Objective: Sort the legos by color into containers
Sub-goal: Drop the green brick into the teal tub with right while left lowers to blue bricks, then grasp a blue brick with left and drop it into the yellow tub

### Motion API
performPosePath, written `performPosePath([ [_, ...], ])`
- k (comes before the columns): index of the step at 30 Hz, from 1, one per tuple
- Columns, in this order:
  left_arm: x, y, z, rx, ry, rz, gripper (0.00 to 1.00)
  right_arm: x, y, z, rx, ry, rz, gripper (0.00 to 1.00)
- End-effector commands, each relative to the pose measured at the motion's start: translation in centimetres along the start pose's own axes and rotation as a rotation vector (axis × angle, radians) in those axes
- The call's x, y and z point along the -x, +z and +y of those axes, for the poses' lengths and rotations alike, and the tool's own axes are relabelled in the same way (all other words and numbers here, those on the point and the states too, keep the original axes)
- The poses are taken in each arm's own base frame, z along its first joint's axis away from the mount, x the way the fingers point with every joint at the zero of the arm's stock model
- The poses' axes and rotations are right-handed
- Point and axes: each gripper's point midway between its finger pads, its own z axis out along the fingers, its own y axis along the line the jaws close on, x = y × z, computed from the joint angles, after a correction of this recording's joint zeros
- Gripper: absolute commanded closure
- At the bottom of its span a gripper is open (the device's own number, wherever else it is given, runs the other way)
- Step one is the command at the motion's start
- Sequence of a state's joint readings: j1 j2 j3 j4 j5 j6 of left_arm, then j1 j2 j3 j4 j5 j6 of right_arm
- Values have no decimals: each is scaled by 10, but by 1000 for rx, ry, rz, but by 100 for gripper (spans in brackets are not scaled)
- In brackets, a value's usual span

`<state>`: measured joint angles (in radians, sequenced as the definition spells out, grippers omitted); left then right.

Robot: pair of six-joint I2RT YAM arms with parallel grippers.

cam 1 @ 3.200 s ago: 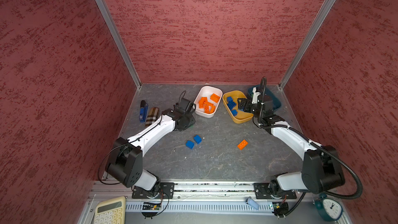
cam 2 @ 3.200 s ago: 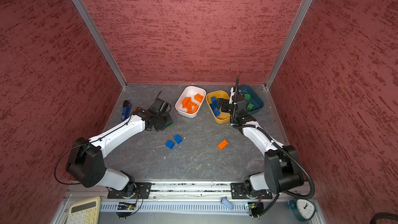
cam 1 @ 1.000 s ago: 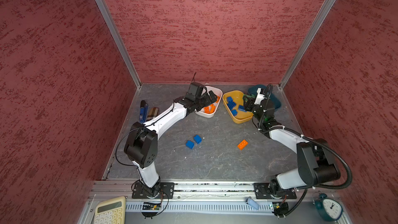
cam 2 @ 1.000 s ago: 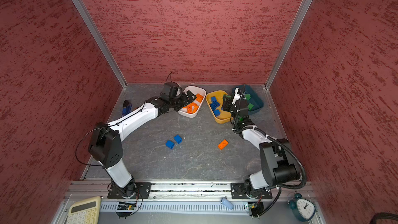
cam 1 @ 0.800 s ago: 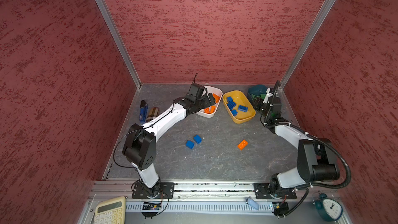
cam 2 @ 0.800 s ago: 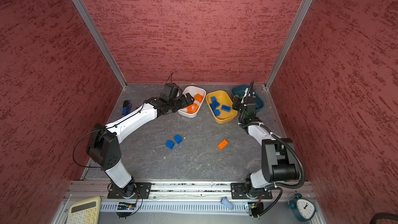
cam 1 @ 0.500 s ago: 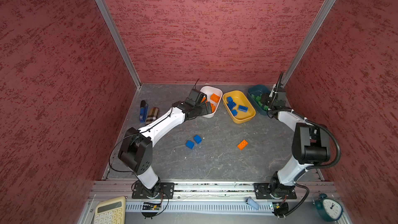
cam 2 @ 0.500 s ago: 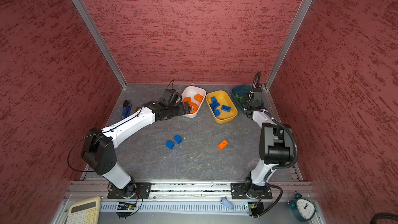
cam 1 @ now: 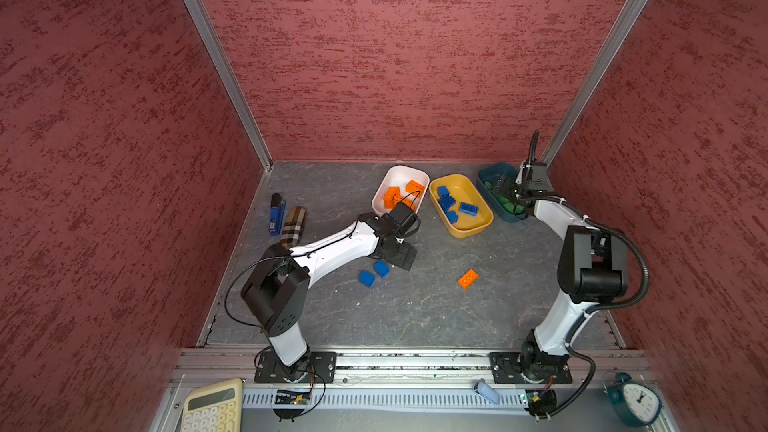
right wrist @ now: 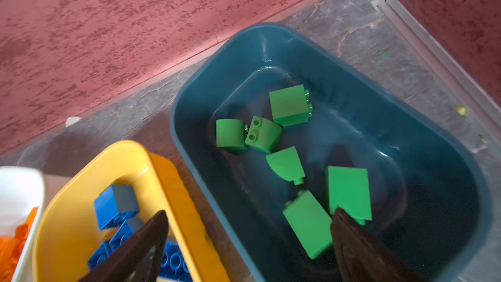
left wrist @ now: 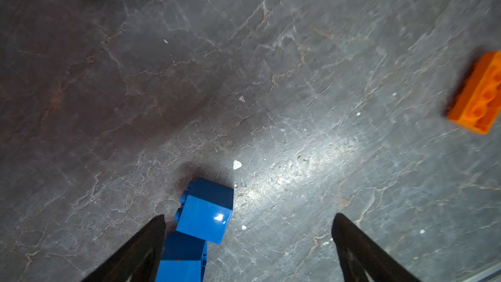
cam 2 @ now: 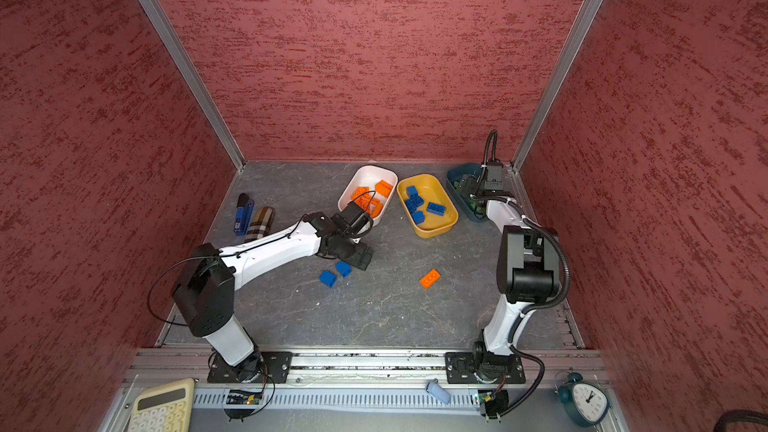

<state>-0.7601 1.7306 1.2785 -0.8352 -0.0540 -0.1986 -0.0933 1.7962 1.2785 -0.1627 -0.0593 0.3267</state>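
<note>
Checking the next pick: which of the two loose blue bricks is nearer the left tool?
The rear blue brick, right beside the left tool; the front blue brick lies beyond it, toward the front rail.

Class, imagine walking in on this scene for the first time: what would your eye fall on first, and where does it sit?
Three tubs stand in a row at the back of the table: the white tub holds orange bricks, the yellow tub blue bricks, the teal tub green bricks. Two loose blue bricks lie mid-table by the open left tool, with one loose orange brick apart from them.
</note>
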Motion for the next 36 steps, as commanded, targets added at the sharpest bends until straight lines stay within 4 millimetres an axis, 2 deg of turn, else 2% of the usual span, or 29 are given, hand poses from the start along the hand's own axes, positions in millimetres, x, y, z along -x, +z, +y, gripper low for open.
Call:
performPosePath([
  [1, -10, 11, 13, 42, 49, 59, 6, 7, -32, 15, 53, 7, -26, 1],
  [8, -20, 23, 15, -83, 15, 109, 10, -5, -64, 18, 90, 32, -50, 1],
  [14, -34, 31, 15, -88, 57, 161, 17, -14, -69, 14, 83, 50, -43, 1],
  [19, -33, 42, 22, -53, 79, 151, 19, -15, -69, 17, 106, 73, -45, 1],
  [22, -32, 49, 26, -29, 85, 156, 25, -16, -70, 20, 117, 73, -40, 1],
  [26, -31, 54, 27, -9, 86, 149, 39, -17, -74, 26, 134, 53, -34, 1],
  [32, -27, 51, 30, 4, 72, 116, 56, -23, -77, 30, 140, 34, -22, 1],
  [36, -12, 42, 24, -20, 54, 62, 61, -28, -79, 37, 167, 9, -12, 1],
])
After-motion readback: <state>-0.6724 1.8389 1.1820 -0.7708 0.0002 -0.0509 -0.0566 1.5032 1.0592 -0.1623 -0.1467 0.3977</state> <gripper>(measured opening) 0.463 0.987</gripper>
